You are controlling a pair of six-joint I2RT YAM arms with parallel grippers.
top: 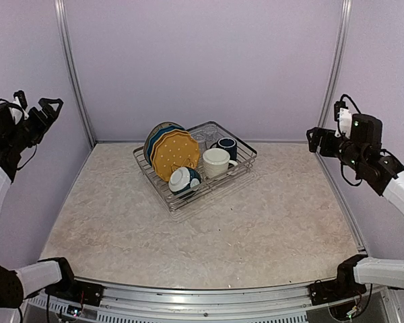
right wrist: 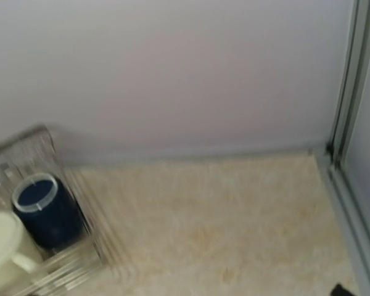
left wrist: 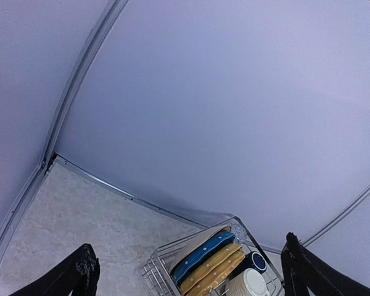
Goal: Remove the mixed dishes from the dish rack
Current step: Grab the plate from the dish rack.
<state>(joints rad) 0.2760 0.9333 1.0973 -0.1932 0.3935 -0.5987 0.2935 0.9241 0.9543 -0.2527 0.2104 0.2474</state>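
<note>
The silver wire dish rack (top: 163, 192) stands mid-table. It holds a yellow dotted plate (top: 175, 153) upright, a blue plate (top: 155, 138) behind it, a teal-and-white bowl (top: 184, 180), a cream mug (top: 216, 162), a navy mug (top: 227, 147) and clear glasses (top: 202, 138). My left gripper (top: 39, 111) is raised high at the far left, open and empty. Its fingers (left wrist: 80, 274) frame the rack (left wrist: 155, 265) far below. My right gripper (top: 314, 140) is raised at the far right, empty. Only one fingertip (right wrist: 340, 288) shows in the blurred right wrist view, far from the navy mug (right wrist: 46, 209).
The beige stone-patterned tabletop (top: 256, 222) is bounded by lilac walls with metal rails (top: 74, 81) at the back corners. A metal rail (top: 209, 289) runs along the near edge by the arm bases.
</note>
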